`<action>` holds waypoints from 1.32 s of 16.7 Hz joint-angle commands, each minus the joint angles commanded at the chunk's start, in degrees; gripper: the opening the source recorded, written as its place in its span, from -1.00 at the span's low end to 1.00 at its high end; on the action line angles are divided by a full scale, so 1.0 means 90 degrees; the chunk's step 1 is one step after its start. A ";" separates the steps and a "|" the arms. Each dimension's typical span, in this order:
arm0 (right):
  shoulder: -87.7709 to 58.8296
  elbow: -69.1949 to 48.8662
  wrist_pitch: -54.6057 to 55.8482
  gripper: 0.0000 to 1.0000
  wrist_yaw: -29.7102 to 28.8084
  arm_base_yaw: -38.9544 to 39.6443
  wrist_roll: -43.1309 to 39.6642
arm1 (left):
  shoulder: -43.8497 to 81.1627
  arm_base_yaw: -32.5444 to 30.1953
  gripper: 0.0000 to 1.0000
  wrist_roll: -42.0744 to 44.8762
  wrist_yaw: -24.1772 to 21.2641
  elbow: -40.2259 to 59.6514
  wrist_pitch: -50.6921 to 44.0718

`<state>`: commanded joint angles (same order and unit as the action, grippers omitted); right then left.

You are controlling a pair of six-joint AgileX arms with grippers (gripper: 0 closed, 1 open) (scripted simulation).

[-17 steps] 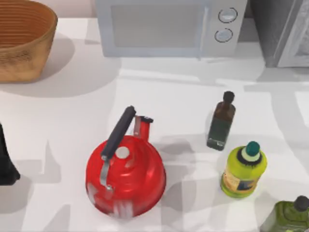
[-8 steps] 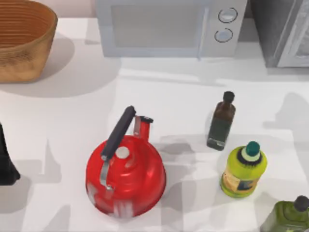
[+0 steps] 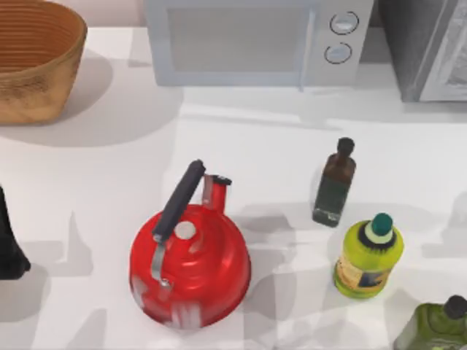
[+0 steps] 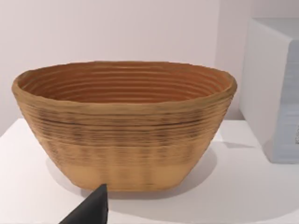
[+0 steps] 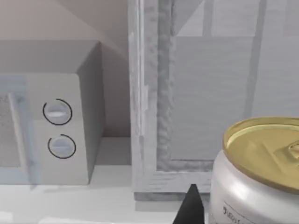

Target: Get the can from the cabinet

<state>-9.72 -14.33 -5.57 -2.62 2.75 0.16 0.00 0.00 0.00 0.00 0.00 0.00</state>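
Right wrist view puts the can (image 5: 261, 172) close beside the right gripper's fingertip (image 5: 190, 207), outside the cabinet (image 5: 210, 93); whether it's clenched, I cannot tell. Left arm (image 3: 9, 248) idles at the tabletop's (image 3: 241, 138) left edge.

White table (image 3: 95, 175) carries: basket (image 3: 29, 58), microwave (image 3: 255, 40), cabinet (image 3: 427, 51), red kettle (image 3: 197, 270), dark bottle (image 3: 334, 186), two green bottles (image 3: 367, 255).

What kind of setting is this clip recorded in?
Most likely a simulated kitchen counter: a grey microwave with two round dials stands at the back of the white table, with a red kettle with a dark handle and a dark glass bottle in front.
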 joint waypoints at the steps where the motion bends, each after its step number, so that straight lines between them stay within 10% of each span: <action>1: 0.0273 0.0409 0.0158 -1.00 0.0076 -0.0073 -0.0004 | 0.0000 0.0000 1.00 0.0000 0.0000 0.0000 0.0000; 14: 0.0851 0.1543 0.0773 -1.00 0.0468 -0.0410 -0.0017 | 0.0000 0.0000 1.00 0.0000 0.0000 0.0000 0.0000; 22: -0.2560 0.0551 0.3374 -1.00 0.3308 -0.2035 -0.0157 | 0.0000 0.0000 1.00 0.0000 0.0000 0.0000 0.0000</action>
<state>-32.76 -9.37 24.79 27.15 -15.57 -1.25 0.00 0.00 0.00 0.00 0.00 0.00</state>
